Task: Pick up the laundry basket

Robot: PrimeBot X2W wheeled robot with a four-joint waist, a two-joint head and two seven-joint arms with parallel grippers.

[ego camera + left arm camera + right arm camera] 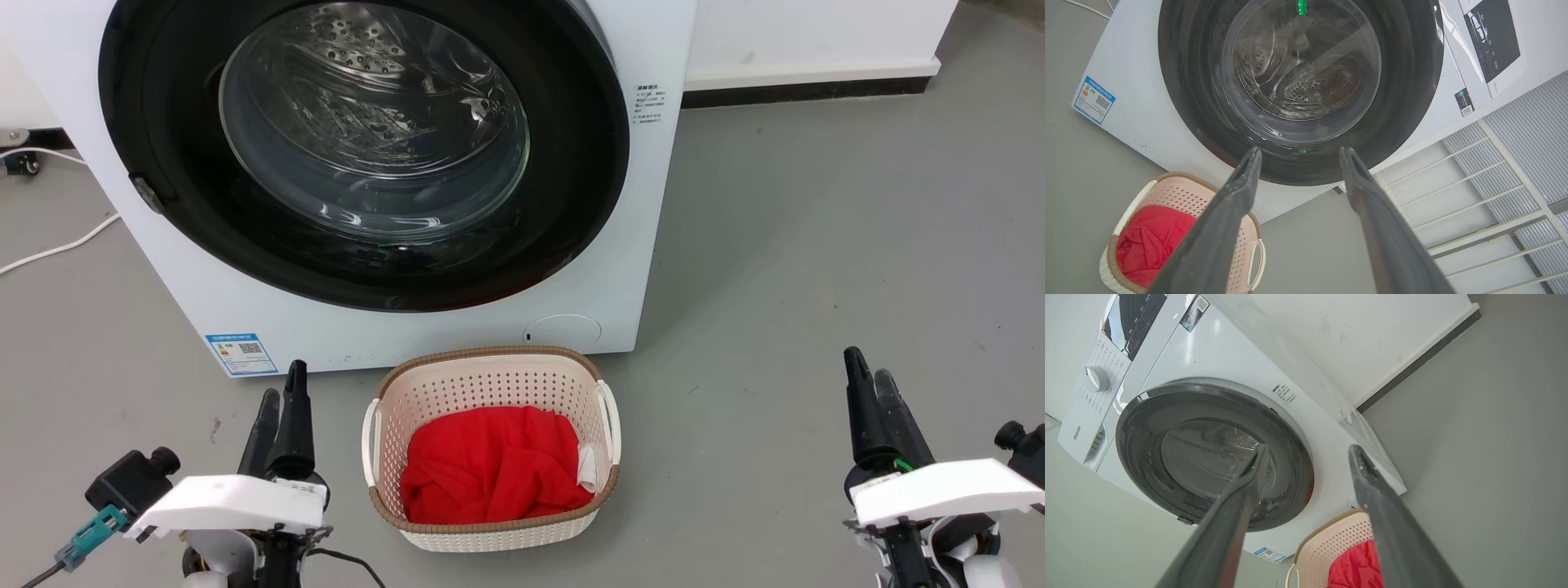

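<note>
One red cloth (pixel 490 469), hiding laundry basket (pixel 490 382) floor

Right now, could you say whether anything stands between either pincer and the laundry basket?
Nothing visible does. Only bare floor separates the laundry basket from the open left pincer and right pincer; the washing machine stands behind it.
</note>
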